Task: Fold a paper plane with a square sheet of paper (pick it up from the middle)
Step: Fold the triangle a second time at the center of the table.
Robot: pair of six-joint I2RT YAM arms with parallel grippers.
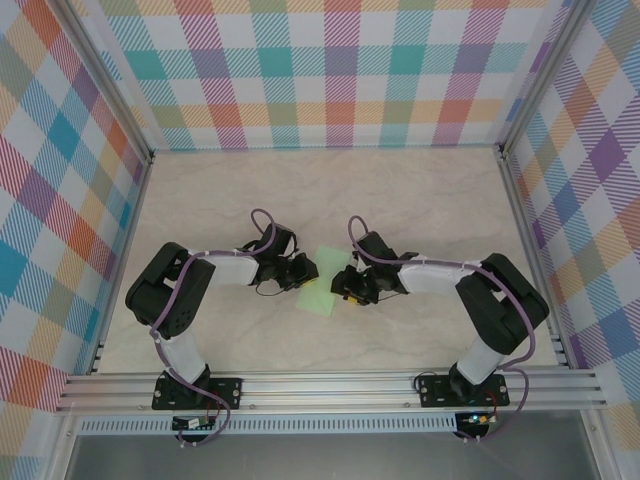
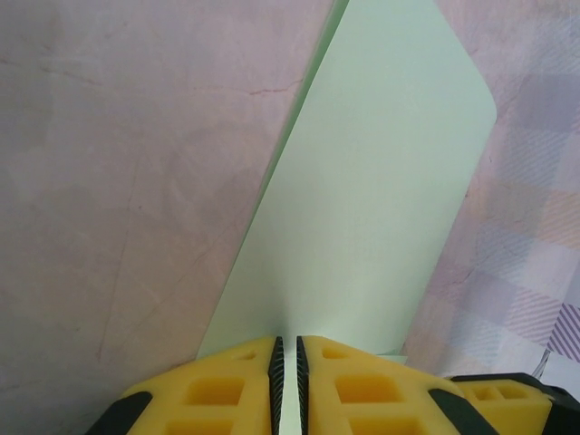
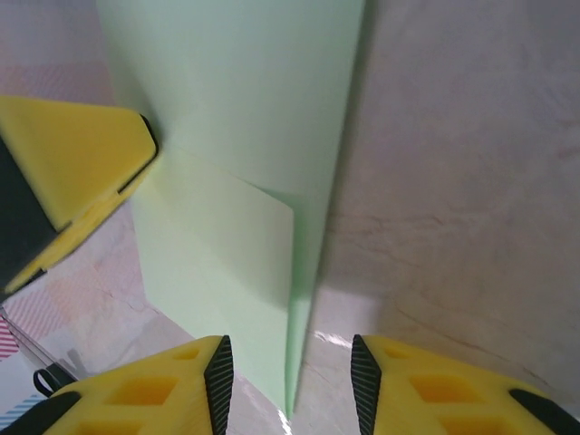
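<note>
Left gripper (image 2: pixel 287 349): jaws closed to a thin slit, pressing down on top of the sheet of paper (image 2: pixel 362 199).
- Left wrist view: the sheet runs straight out from under the pads. It is pale green and plain. A second layer peeks out along its left edge, and the far right corner looks rounded.

Right gripper (image 3: pixel 290 381): jaws parted, nothing clamped.
- Right wrist view: the sheet's long edge drops into the gap between the pads, about midway between them. Cannot tell whether it touches either pad.
- This view adds two details. An overlapping flap ends in a corner ahead of the jaws. A yellow finger (image 3: pixel 72 154) of the left gripper sits against the sheet, ahead and left of the jaws.

Top view: the grippers face each other tip to tip with the sheet between them, over the middle of the marbled table (image 1: pixel 400 200). Checked wall panels (image 1: pixel 320 70) stand on three sides.
</note>
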